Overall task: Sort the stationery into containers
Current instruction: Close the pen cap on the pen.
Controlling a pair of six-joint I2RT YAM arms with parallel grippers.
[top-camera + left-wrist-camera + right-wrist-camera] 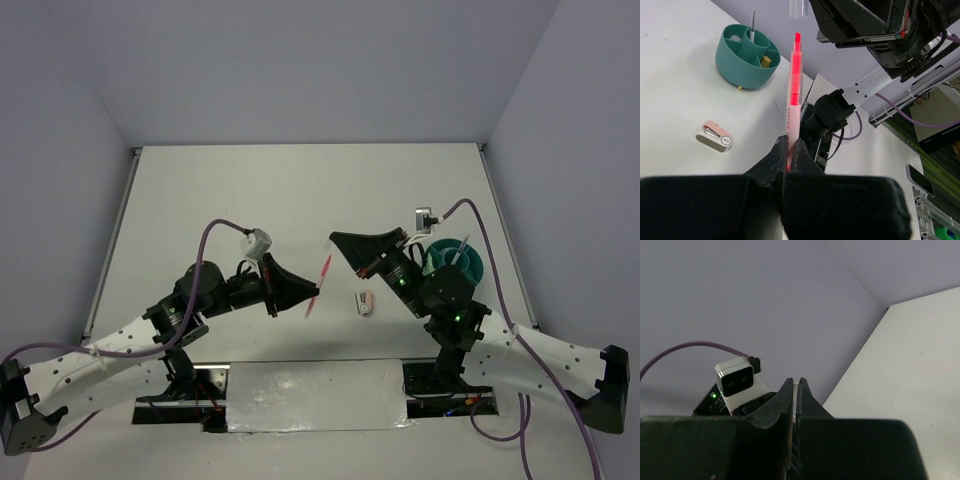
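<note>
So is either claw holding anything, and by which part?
The left gripper pinches the pink-red pen by its middle. The right gripper looks shut on a small clear cap.

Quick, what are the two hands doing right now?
Left hand: closed on the pink-red pen.
Right hand: closed, apparently pinching a small clear cap.

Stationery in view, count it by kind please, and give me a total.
Pens: 2, pink-red pen, grey pen
Mini stapler: 1
Yellow-brown block: 1
Clear cap: 1
Total: 5
</note>
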